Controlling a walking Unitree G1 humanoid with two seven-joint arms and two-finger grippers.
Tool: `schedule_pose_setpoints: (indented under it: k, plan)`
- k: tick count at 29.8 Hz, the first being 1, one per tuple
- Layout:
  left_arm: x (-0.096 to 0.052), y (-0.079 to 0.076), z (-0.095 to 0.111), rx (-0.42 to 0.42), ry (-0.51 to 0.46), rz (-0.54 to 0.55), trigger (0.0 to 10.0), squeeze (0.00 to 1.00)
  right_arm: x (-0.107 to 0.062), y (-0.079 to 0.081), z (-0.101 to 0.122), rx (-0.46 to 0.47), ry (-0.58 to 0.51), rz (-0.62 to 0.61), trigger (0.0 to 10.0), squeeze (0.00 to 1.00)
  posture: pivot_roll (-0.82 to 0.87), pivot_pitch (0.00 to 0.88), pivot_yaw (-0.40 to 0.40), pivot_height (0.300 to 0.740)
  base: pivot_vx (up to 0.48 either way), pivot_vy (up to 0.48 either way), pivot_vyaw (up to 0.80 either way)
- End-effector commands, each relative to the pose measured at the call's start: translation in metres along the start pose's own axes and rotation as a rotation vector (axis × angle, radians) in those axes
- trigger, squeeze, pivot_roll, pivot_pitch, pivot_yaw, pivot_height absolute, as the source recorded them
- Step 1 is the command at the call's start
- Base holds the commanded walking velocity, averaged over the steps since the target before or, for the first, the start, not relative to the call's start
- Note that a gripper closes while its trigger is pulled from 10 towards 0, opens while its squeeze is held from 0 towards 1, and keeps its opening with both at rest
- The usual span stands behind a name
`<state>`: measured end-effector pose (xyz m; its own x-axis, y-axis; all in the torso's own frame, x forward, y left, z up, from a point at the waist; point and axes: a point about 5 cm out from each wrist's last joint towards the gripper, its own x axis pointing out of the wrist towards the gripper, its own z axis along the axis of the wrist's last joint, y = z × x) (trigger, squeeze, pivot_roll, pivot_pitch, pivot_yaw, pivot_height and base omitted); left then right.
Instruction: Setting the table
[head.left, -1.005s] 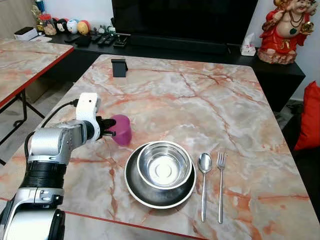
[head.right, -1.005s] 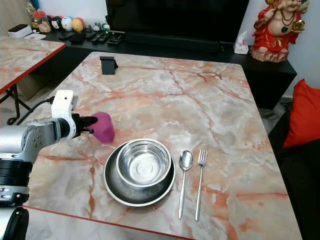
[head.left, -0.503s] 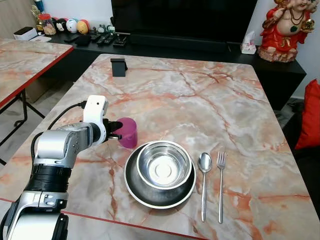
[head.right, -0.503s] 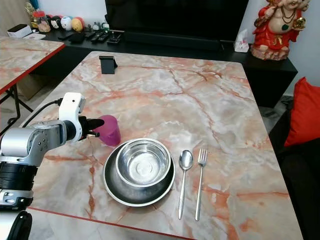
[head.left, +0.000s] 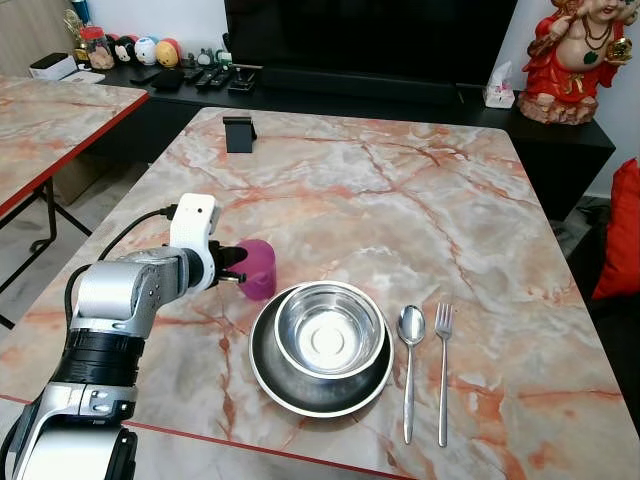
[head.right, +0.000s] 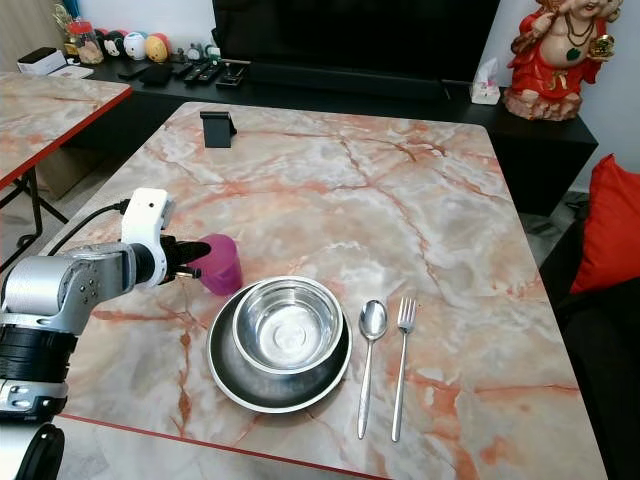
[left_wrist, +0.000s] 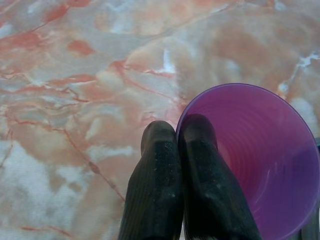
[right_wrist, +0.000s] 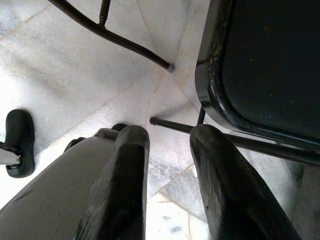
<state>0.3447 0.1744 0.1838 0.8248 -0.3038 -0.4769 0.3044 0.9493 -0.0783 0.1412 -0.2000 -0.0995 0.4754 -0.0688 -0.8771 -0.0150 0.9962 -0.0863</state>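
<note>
A purple cup (head.left: 259, 268) stands upright on the marble table (head.left: 400, 200), just left of the dark plate (head.left: 262, 375) that holds a steel bowl (head.left: 328, 330). My left gripper (head.left: 232, 272) is shut on the cup's near rim. In the left wrist view its fingertips (left_wrist: 160, 135) pinch that rim (left_wrist: 240, 150), one inside and one outside. A spoon (head.left: 408, 350) and a fork (head.left: 442, 360) lie side by side right of the plate. My right gripper (right_wrist: 167, 137) hangs open over the floor.
A small black stand (head.left: 239, 134) sits at the table's far left. A second marble table (head.left: 50, 120) stands to the left. A red figurine (head.left: 573, 60) and a red cushion (head.left: 622, 240) are on the right. In the right wrist view a black chair seat (right_wrist: 270, 65) is close by.
The cup was tilted a second ago; now it stands upright. My left gripper has carried it a little to the right, closer to the plate.
</note>
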Motion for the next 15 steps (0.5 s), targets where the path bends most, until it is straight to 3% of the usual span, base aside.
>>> schedule_pose_setpoints:
  k: [1, 15]
  plan:
    - [-0.0028, 0.0002, 0.0006, 0.022, -0.002, 0.007, 10.0, 0.45, -0.0002, 0.0001, -0.0010, 0.004, 0.000, -0.002, 10.0, 0.00, 0.10, 0.000, -0.021, 0.715, 0.000, 0.000, 0.00]
    - [-0.0026, -0.0012, 0.0009, 0.036, -0.004, 0.006, 10.0, 0.47, -0.0002, 0.0001, -0.0010, 0.007, 0.000, -0.004, 10.0, 0.00, 0.10, 0.000, -0.021, 0.715, 0.000, 0.000, 0.00]
